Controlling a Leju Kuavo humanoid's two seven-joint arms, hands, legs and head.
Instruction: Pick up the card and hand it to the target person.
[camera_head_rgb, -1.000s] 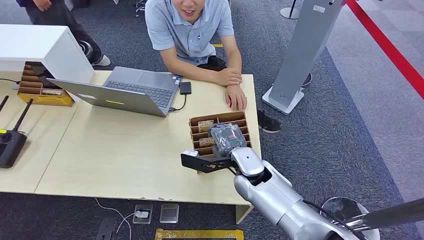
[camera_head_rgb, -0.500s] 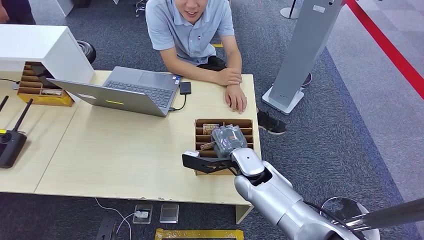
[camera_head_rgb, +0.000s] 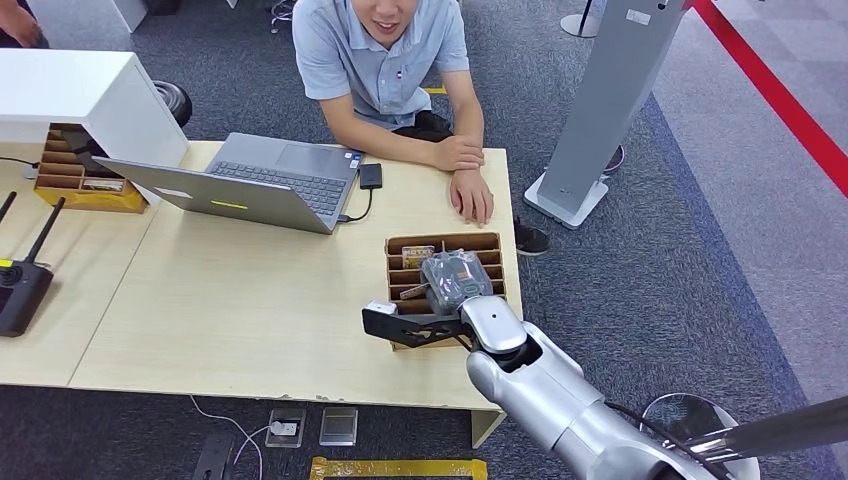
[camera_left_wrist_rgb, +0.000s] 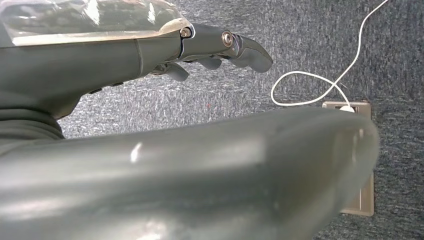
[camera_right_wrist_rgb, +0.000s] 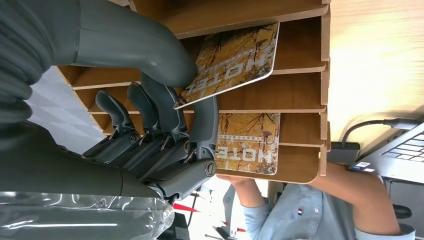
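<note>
A wooden card holder (camera_head_rgb: 480, 243) stands near the table's right edge, in front of a seated person (camera_head_rgb: 380, 60) in a light blue shirt. My right hand (camera_head_rgb: 455, 278), wrapped in clear plastic, reaches into the holder. In the right wrist view my right hand (camera_right_wrist_rgb: 150, 125) pinches a yellow "HOTEL" card (camera_right_wrist_rgb: 235, 57) between thumb and fingers, and the card sits tilted in its slot. A second card (camera_right_wrist_rgb: 247, 142) stands in the far slot. My left hand (camera_left_wrist_rgb: 215, 45) hangs over grey carpet with fingers loosely extended and nothing in them.
The person's hand (camera_head_rgb: 472, 195) rests on the table (camera_head_rgb: 250, 300) just beyond the holder. An open laptop (camera_head_rgb: 270, 180), a black controller (camera_head_rgb: 20, 290), a second wooden rack (camera_head_rgb: 80, 180) and a white box (camera_head_rgb: 80, 90) lie to the left. A grey stand (camera_head_rgb: 600, 110) rises at right.
The card holder has turned slightly and squared up on the table. The card in my right hand has tipped up out of line with its slot.
</note>
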